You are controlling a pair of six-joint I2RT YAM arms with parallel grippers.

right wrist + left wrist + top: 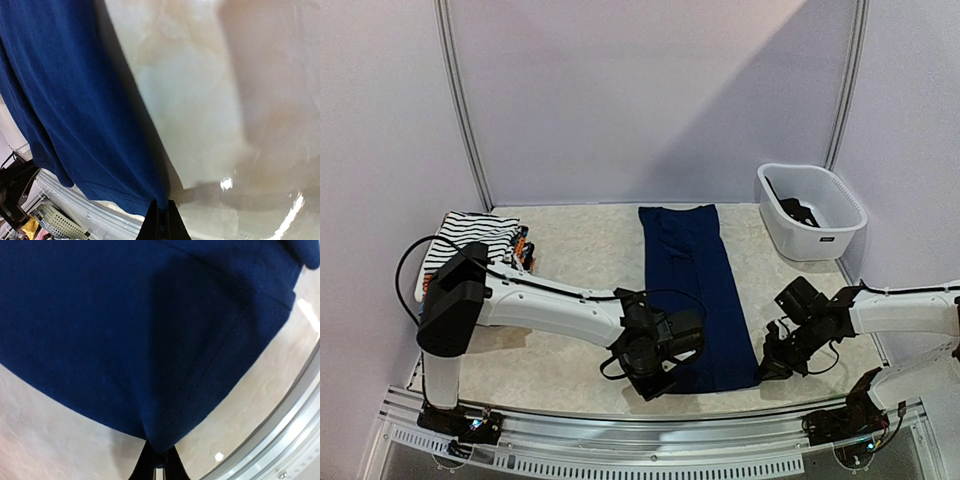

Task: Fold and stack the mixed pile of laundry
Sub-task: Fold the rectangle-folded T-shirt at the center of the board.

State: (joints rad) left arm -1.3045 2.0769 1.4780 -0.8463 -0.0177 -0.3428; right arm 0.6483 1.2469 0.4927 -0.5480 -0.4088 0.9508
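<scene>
A navy blue garment (698,290) lies as a long folded strip down the middle of the table. My left gripper (665,378) is shut on its near left corner, the hem (159,447) pinched between the fingers. My right gripper (767,366) is shut on the near right corner (159,200) of the same garment. At the far left a black-and-white striped garment (468,238) lies on top of a cartoon-print piece with orange bits (523,246). A black garment (798,208) lies in the white tub.
The white plastic tub (812,210) stands at the back right. The metal rail of the table's near edge (650,450) runs just below both grippers. Pale walls close the back and sides.
</scene>
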